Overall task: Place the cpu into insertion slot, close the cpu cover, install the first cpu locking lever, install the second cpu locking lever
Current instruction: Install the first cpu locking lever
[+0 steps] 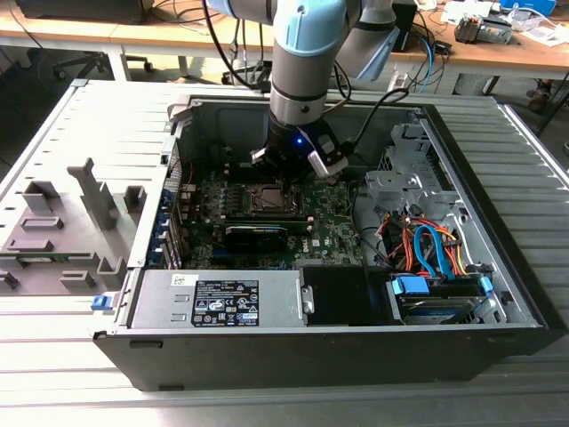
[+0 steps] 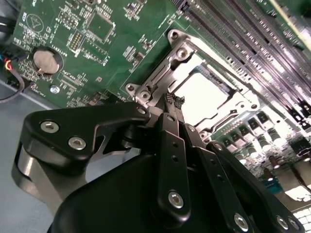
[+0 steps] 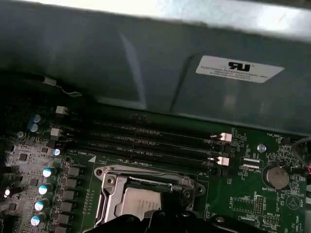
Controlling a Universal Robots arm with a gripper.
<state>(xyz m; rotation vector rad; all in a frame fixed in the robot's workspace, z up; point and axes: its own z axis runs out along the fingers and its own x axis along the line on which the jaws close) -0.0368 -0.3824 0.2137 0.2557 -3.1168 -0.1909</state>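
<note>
The arm (image 1: 307, 53) reached down into the open computer case (image 1: 498, 329), which lay on its side on the ribbed grey tabletop (image 1: 53, 365). In the exterior view the pincer (image 1: 298, 158) hung just above the far edge of the insertion slot (image 1: 268, 197), near the middle of the green motherboard (image 1: 333, 218).

In the second wrist view the pincer (image 2: 175, 100) had its black fingers (image 2: 170, 141) drawn together, the tips meeting at the edge of the cpu cover (image 2: 167, 65); whether anything thin was pinched between them could not be told. The cover, a silvery frame with a square window, lay flat over the slot. Through the window the pale metal top of the cpu (image 2: 201, 92) showed, seated in the slot.

In the first wrist view the cpu (image 3: 141, 201) sat inside the cover (image 3: 109, 191), with the long black memory slots (image 3: 146, 141) just beyond it and a round coin battery (image 3: 277, 176) off to one side on the board. A grey power supply box (image 1: 222, 298) filled the near left corner of the case, and orange and blue cables (image 1: 427, 249) lay at the exterior view's right.
</note>
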